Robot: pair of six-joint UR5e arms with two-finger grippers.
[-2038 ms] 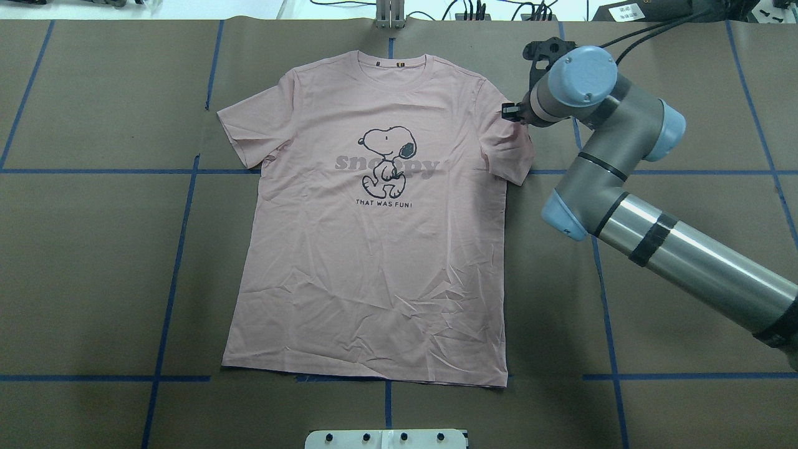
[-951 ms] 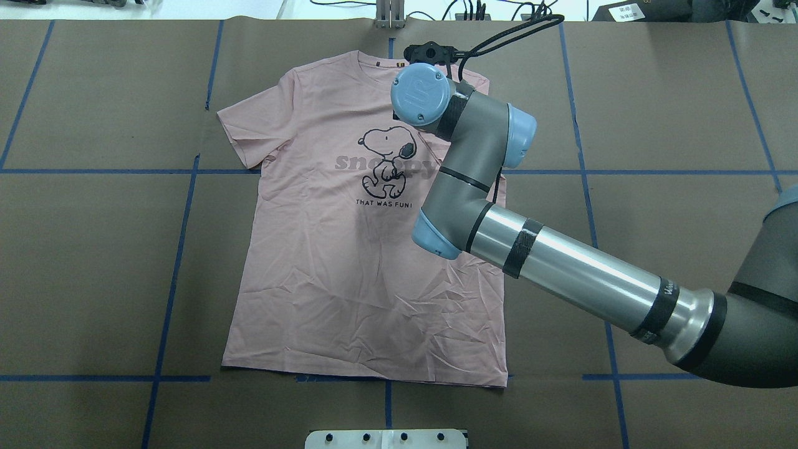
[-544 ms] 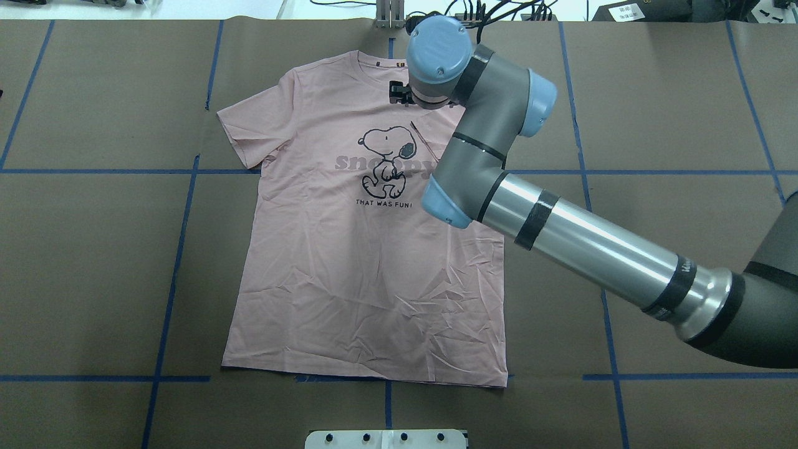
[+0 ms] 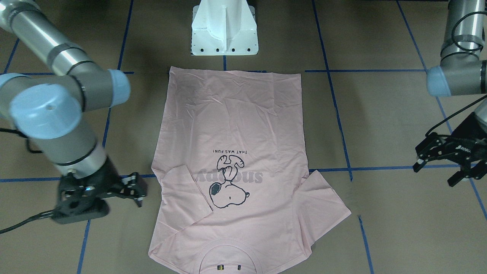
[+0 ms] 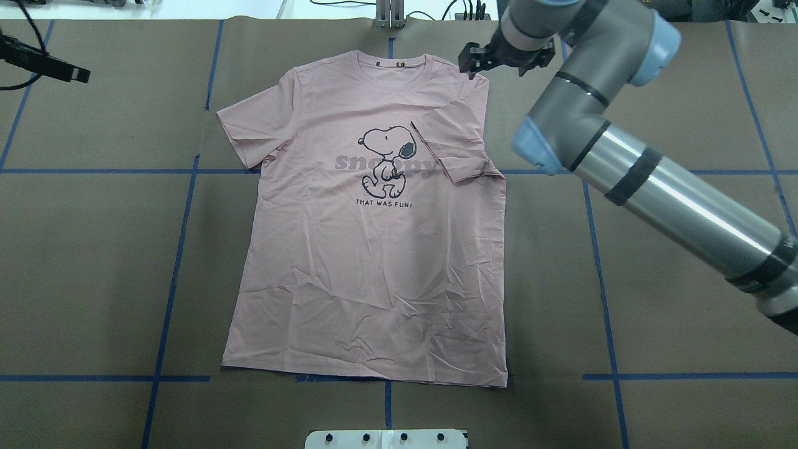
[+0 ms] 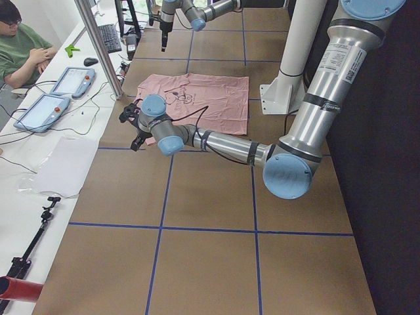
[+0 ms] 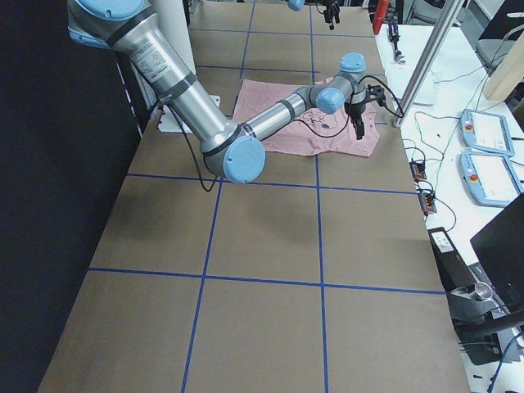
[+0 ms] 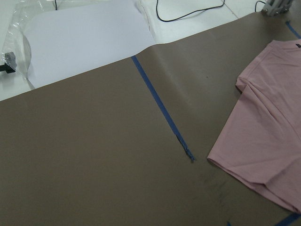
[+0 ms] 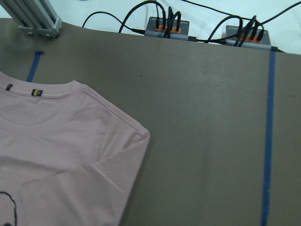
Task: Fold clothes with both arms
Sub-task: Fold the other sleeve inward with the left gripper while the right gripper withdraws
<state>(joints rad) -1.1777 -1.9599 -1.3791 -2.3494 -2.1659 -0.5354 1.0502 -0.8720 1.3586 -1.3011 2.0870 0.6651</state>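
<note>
Sleeve (image 5: 458,146) now inward (apparently loose)

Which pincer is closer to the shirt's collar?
Right. The right pincer hovers just off the shoulder beside the collar; the left pincer is far out past the other sleeve.

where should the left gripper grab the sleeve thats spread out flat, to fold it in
Pinch the flat sleeve at its cuff hem, near the outer corner, bringing the left gripper in from the robot's left side. The sleeve lies spread and points away from the T-shirt body, so that free edge is probably the easiest to lift and carry inward.
</note>
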